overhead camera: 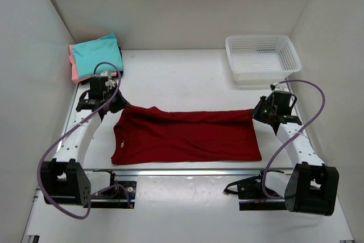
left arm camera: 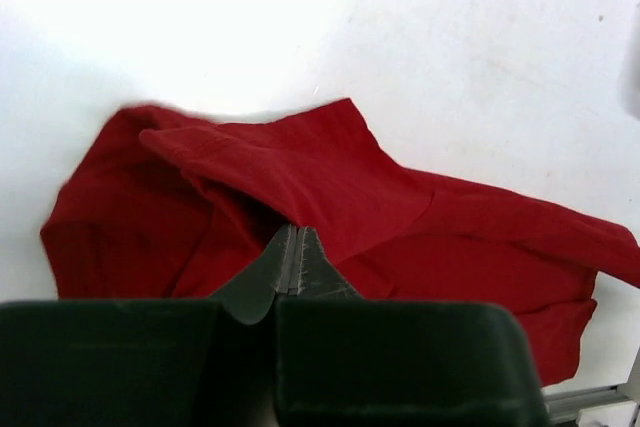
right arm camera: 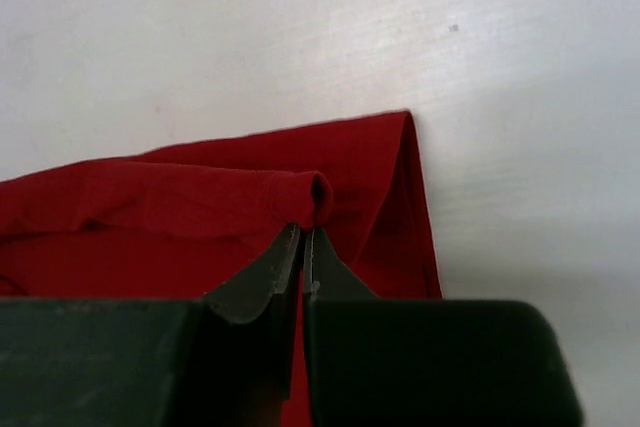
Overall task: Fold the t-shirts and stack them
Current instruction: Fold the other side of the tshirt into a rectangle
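The dark red t-shirt [overhead camera: 185, 135] lies spread across the middle of the table, folded lengthwise. My left gripper [overhead camera: 115, 104] is shut on its far left corner; in the left wrist view the jaws [left arm camera: 295, 230] pinch a lifted fold of the red cloth [left arm camera: 300, 172]. My right gripper [overhead camera: 259, 112] is shut on the far right corner; in the right wrist view the jaws [right arm camera: 303, 230] pinch a rolled edge of red cloth [right arm camera: 200, 202]. A stack of folded shirts sits at the back left: teal [overhead camera: 96, 54] on top, salmon-pink [overhead camera: 73, 64] under it, a dark one [overhead camera: 119, 49] at its right edge.
A white plastic mesh basket [overhead camera: 261, 58] stands at the back right. White walls close in the left, right and back. A metal rail [overhead camera: 187, 171] runs along the near edge between the arm bases.
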